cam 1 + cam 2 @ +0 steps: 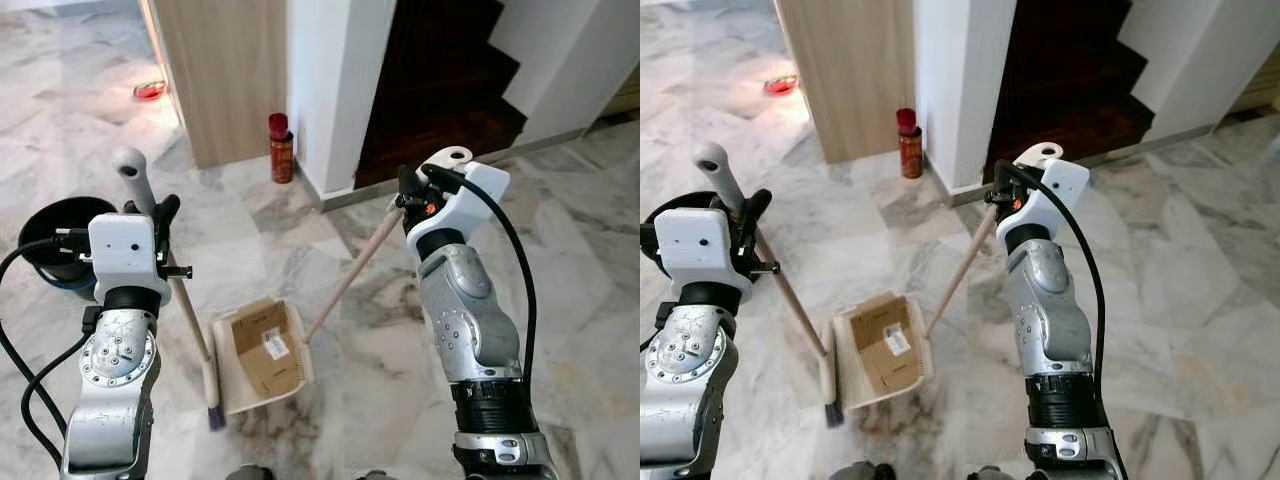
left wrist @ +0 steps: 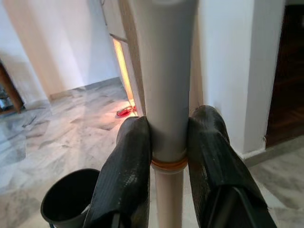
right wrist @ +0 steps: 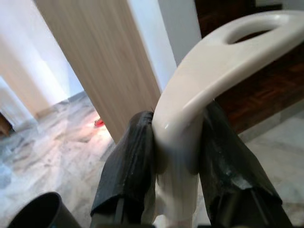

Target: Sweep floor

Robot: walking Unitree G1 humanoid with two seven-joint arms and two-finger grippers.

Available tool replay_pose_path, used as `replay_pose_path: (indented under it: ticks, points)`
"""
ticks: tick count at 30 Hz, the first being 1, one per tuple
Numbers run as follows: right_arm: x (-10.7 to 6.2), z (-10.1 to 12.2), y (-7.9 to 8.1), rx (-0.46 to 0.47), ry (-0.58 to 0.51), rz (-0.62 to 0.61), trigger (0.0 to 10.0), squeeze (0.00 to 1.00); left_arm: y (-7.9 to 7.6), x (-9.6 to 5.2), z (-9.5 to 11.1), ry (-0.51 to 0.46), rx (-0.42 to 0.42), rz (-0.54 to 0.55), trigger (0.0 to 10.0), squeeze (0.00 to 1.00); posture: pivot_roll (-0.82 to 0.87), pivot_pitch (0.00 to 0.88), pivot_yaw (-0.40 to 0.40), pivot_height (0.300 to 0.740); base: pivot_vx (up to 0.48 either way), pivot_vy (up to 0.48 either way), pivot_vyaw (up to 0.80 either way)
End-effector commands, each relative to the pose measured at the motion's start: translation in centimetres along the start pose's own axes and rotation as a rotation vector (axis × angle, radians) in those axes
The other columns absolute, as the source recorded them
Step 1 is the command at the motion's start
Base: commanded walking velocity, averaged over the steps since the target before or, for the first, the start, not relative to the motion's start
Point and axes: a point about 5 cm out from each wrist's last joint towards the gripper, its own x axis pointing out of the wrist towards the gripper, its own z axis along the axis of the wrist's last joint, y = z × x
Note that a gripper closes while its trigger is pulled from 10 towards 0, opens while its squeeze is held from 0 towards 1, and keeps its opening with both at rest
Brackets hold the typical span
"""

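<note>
My left gripper [image 1: 150, 215] is shut on the grey handle of a broom [image 1: 185, 310], whose wooden stick slants down to the brush head [image 1: 212, 395] on the marble floor. In the left wrist view both black fingers [image 2: 128, 161] clamp the broom handle [image 2: 166, 95]. My right gripper [image 1: 412, 195] is shut on the cream loop handle of a long-handled dustpan [image 1: 262, 355]. The dustpan's pole [image 1: 350, 272] runs down to the pan, which lies flat beside the brush. A piece of brown cardboard [image 1: 265, 350] with a white label lies in the pan. In the right wrist view the fingers [image 3: 130, 166] grip the dustpan handle [image 3: 209, 71].
A black bucket [image 1: 55, 235] stands on the floor at my left. A red can [image 1: 281, 148] stands against the white pillar [image 1: 335, 80] and wooden panel [image 1: 225, 70] ahead. Dark wooden stairs [image 1: 440, 90] rise behind the pillar. A red dish [image 1: 150, 91] lies far left.
</note>
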Motion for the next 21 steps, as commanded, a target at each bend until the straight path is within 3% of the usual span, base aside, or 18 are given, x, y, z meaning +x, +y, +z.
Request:
replay_pose_path:
  ticks: [1, 21]
  points:
    - [-0.02, 1.44, 0.23, 0.028, -0.063, 0.013, 10.0, 0.0, -0.01, -0.01, 1.05, -0.047, 0.011, -0.003, 10.0, 0.0, 0.0, 0.177, -0.048, 0.74, 0.0, 0.349, 0.0]
    - [-0.1, 1.39, 0.51, 0.016, -0.058, 0.029, 10.0, 0.0, 0.02, -0.2, 0.99, -0.041, 0.011, -0.004, 10.0, 0.0, 0.0, 0.175, -0.05, 0.74, 0.0, 0.344, 0.0]
